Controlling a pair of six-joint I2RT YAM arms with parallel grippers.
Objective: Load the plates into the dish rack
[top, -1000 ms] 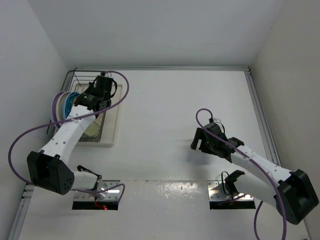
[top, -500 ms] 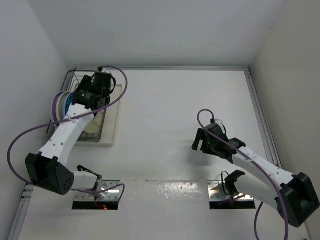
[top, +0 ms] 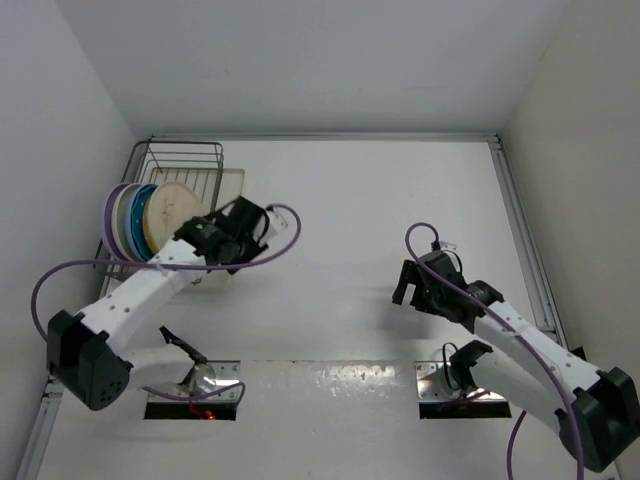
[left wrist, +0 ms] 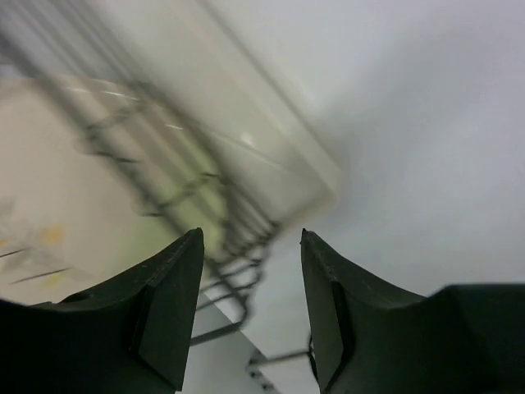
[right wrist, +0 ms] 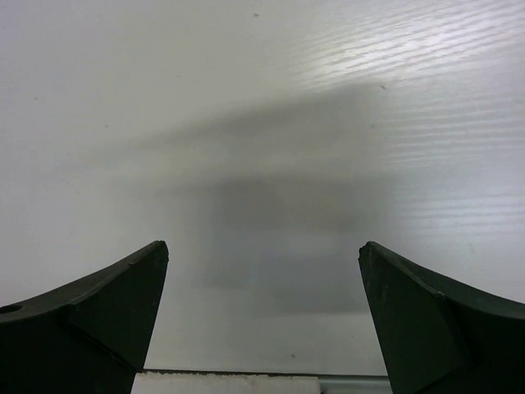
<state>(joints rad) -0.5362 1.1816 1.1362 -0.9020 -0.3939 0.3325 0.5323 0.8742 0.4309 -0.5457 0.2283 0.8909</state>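
1. Several plates (top: 150, 213) stand on edge in the dish rack (top: 182, 146) at the ten o'clock corner of the white table (top: 350, 200), seen from overhead.
2. The purple plate (top: 108, 215) closes the row at its nine o'clock end. The broad cream plate (top: 176, 205) faces three o'clock, with blue and teal rims packed between them. The exact count cannot be told.
3. The left hand (top: 238, 236) hovers just beside the rack's four o'clock corner, over the edge of the cream drip tray (top: 236, 180). The plates lie at about ten o'clock from it, near but not touching.
4. In the left wrist view its fingers (left wrist: 172, 295) stand partly apart with nothing gripped. Blurred rack wires and the tray's corner show through the gap.
5. The right hand (top: 415, 283) sits at about three o'clock from the rack, well apart from every plate.
6. The right wrist view shows its fingers (right wrist: 107, 304) spread wide and empty, with only bare table and the hand's own shadow between them.
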